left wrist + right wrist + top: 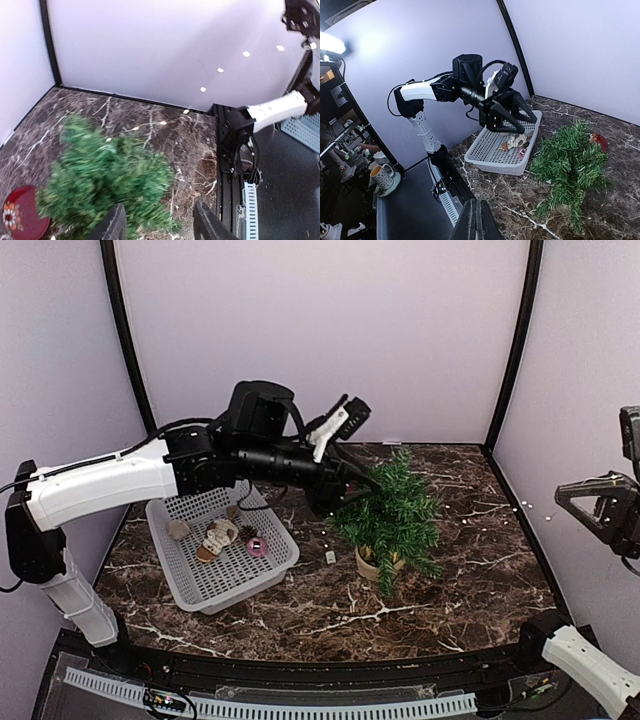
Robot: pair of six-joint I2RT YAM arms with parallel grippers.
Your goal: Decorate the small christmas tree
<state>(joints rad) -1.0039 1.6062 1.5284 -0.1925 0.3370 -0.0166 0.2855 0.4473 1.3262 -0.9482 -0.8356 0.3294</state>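
**Tree (395, 510) in the middle of the surface, left gripper open short of its branches**

So the little green tree sits in its small beige pot (370, 566) roughly in the middle of the dark marbled surface (450, 600), a bit to the right of center from the overhead camera. I honestly can't tell if it's dead upright or tipped a little. No ornaments show on it.

The left arm reaches across the white basket (255, 585), and the left gripper (160, 215) hangs in the air to the left of the tree. Its jaws are spread apart. In the wrist view the two fingers (114, 226) frame the blurry green needles beyond them, and nothing is pinched in there as far as I can see. The right wrist camera shows the same thing from the side: fingers splayed, over the basket, empty.

The right gripper (477, 215) is well off to the right, away from the tree, with its jaws pressed together and nothing in them.

The basket sits just left of the tree and has bits in it: a brown pine cone (247, 532), a pink round thing (257, 547) and a couple of beige pieces I can't make out. A small white bit (330, 557) lies on the surface between the basket and the pot. A red plate (20, 220) lies beside the tree on the far side.
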